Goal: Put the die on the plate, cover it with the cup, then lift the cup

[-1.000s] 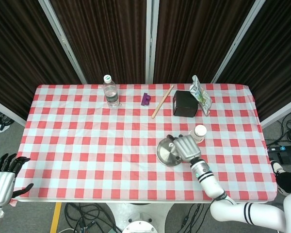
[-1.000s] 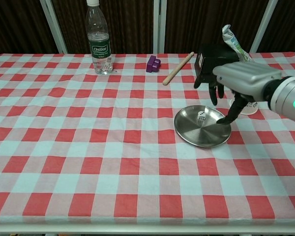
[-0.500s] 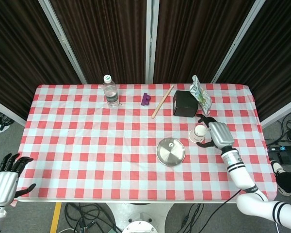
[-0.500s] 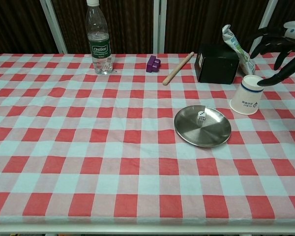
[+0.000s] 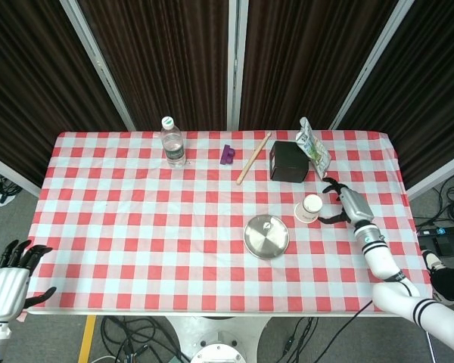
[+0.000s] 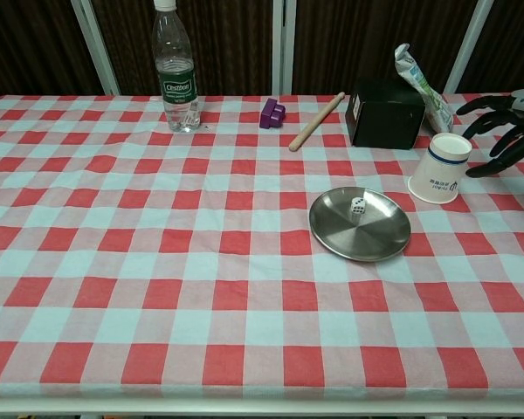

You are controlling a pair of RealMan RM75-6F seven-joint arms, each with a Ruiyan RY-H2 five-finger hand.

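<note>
Meanwhile, the right hand (image 6: 505, 133) is held wide, empty, at three o'clock of the cup (image 6: 438, 168); behind the cup, a black box (image 6: 382, 114) and packet (image 6: 417, 80) are crowded at twelve.

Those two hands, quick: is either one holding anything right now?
Left hand: open, holds nothing, off the table's corner.
Right hand: open, fingers spread beside the cup, holds nothing.
</note>
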